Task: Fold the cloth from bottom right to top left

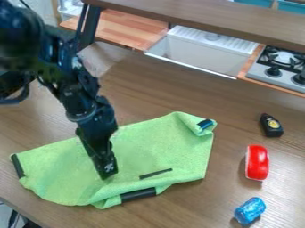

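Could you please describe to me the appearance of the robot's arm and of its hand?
The robot has one black, segmented arm with bulky joints. A dark, curved cable shows beside its upper part. The black, narrow, angular hand carries a small white marking near its lower end.

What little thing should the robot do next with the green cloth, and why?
I'd guess the hand should move over to the right, to the bottom right edge of the cloth. The fold probably starts there, but the hand is over the cloth's lower left part, and the bottom right part lies spread out on the table.
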